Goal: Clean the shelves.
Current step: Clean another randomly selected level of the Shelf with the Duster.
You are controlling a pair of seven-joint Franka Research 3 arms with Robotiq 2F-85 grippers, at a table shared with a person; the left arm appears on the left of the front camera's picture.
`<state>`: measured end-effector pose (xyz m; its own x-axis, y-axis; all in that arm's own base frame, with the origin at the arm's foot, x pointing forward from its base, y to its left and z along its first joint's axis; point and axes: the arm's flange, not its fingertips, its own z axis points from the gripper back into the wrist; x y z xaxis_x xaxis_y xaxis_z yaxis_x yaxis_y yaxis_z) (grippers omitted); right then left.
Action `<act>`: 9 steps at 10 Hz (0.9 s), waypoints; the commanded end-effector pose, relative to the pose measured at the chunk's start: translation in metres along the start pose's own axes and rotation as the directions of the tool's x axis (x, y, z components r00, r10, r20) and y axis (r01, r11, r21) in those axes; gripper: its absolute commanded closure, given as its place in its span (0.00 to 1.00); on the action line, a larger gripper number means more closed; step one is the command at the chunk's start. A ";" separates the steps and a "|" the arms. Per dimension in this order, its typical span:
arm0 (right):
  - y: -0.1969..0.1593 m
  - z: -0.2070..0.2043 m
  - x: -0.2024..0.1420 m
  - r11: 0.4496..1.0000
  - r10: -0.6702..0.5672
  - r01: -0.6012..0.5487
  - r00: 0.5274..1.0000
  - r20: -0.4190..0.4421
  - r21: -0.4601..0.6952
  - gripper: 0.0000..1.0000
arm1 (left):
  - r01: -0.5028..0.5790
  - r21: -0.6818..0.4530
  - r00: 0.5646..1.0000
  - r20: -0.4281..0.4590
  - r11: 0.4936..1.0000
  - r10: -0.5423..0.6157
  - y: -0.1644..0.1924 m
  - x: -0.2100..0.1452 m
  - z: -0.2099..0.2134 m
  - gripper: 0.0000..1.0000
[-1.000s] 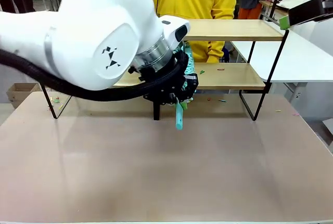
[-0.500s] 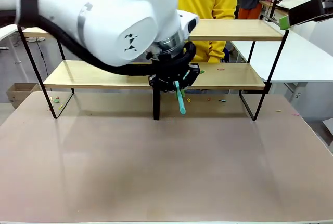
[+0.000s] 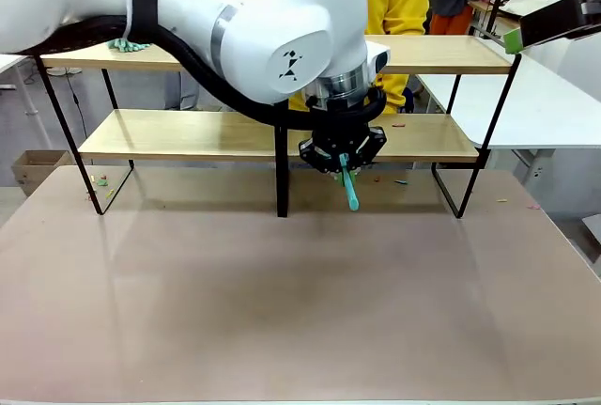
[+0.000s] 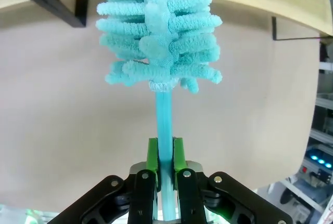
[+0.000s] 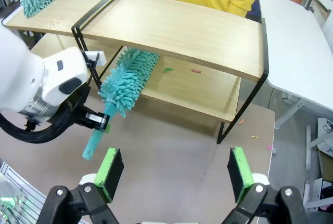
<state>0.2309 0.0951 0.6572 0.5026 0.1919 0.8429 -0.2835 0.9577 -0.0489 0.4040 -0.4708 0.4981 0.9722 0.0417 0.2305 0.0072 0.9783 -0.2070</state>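
Two light-wood boards make up the shelves [image 3: 188,134], which stand at the far side of the counter [image 3: 300,302]. The left gripper [image 4: 165,154] is clamped on the handle of a teal duster [image 4: 161,31], whose fluffy head reaches in between the boards. The right gripper [image 5: 174,169] hangs with jaws apart, holding nothing. Small scraps [image 5: 167,69] lie on the lower board.

Left arm across middle, left hand [image 3: 343,153] clamped on duster [image 4: 158,37] handle; right hand [image 5: 174,168] raised, fingers spread wide.
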 end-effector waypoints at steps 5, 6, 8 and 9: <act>0.000 0.000 0.001 1.000 -0.002 0.002 1.000 0.001 0.002 0.00 | 0.069 -0.035 0.989 -0.129 0.997 -0.073 -0.032 0.008 -0.004 0.88; 0.000 0.000 0.001 1.000 -0.002 0.002 1.000 0.001 0.002 0.00 | 0.071 -0.054 0.986 -0.144 0.996 -0.078 -0.045 0.005 -0.004 0.88; 0.000 0.000 0.001 1.000 -0.002 0.002 1.000 0.001 0.002 0.00 | 0.115 -0.108 0.980 -0.148 0.988 -0.130 -0.071 -0.003 0.001 0.88; 0.000 0.000 0.001 1.000 -0.002 0.002 1.000 0.001 0.002 0.00 | 0.133 -0.108 0.976 -0.156 0.985 -0.149 -0.083 -0.006 0.000 0.88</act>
<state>0.2308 0.0951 0.6572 0.5025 0.1919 0.8430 -0.2835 0.9577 -0.0489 0.3925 -0.5429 0.5106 0.9868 -0.0988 0.1283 0.1313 0.9519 -0.2767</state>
